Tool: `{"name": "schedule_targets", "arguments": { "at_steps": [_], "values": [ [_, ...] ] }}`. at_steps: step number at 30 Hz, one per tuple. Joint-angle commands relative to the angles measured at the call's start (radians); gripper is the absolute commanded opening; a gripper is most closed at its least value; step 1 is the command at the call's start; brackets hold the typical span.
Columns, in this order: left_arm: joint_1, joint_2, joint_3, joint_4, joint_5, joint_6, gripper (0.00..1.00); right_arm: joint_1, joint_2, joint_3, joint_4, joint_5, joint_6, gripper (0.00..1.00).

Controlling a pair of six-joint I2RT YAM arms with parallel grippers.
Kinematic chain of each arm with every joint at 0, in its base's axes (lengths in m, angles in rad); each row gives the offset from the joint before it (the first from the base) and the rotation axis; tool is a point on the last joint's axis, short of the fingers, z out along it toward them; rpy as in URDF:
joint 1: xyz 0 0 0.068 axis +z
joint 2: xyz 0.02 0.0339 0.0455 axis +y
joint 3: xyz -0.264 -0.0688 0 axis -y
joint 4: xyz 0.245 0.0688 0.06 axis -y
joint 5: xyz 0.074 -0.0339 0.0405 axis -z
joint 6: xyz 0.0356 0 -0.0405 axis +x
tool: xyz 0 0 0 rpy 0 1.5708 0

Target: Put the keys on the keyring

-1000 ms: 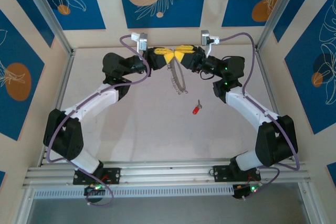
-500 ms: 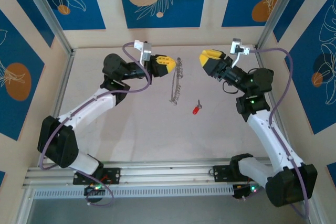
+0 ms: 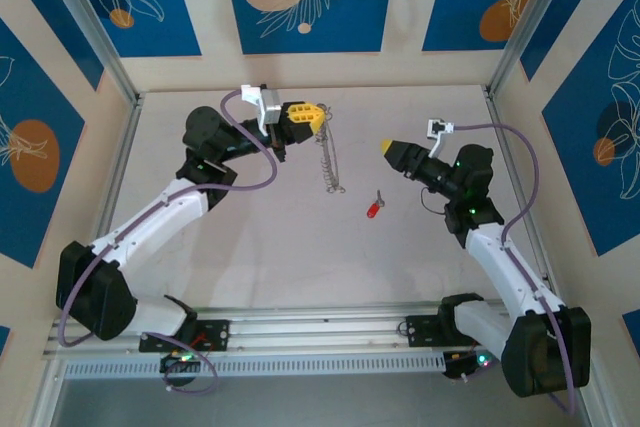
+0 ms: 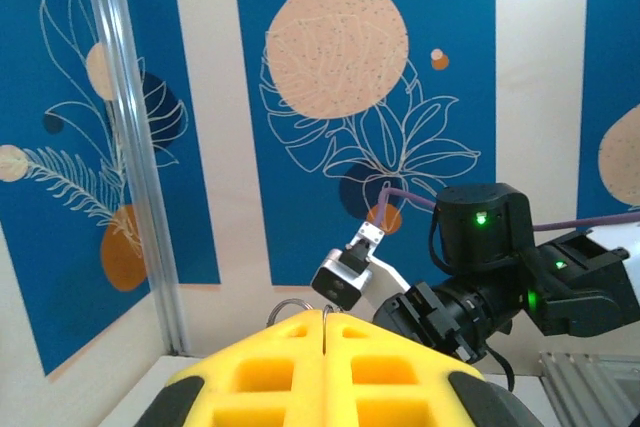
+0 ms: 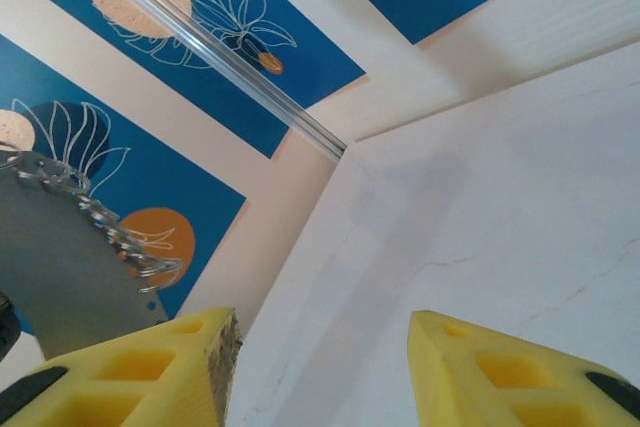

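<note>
While left fingers (image 3: 303,115) pinch keyring (image 3: 331,162) | key (image 3: 374,209) lies between keyring, right arm (image 3: 497,244)

Key (image 3: 375,208) right of keyring (image 3: 329,159)

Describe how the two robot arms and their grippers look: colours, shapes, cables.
The left arm and right arm have white links, black joints and looping purple cables. The left gripper and right gripper have yellow fingers with square cut-outs.
</note>
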Motion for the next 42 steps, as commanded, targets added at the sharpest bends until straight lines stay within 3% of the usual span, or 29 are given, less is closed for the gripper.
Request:
{"name": "schedule_targets", "arguments": {
  "at_steps": [1, 9, 22, 31, 42],
  "values": [
    [-0.013, -0.031, 0.001, -0.01, -0.052, 0.058, 0.0, 0.013, 0.026, 0.029, 0.072, -0.056, 0.011, 0.48],
    [-0.015, -0.012, 0.014, -0.089, -0.086, 0.051, 0.0, 0.094, 0.1, 0.152, 0.166, -0.145, -0.022, 0.44],
    [-0.015, 0.055, 0.067, -0.127, -0.096, -0.149, 0.0, 0.161, 0.231, 0.282, 0.426, -0.198, 0.037, 0.42],
    [-0.016, 0.089, 0.106, -0.142, -0.087, -0.205, 0.0, 0.189, 0.27, 0.305, 0.462, -0.229, 0.048, 0.35],
    [-0.015, 0.103, 0.12, -0.14, -0.066, -0.223, 0.0, 0.205, 0.312, 0.333, 0.477, -0.227, 0.051, 0.34]
  ]
}}
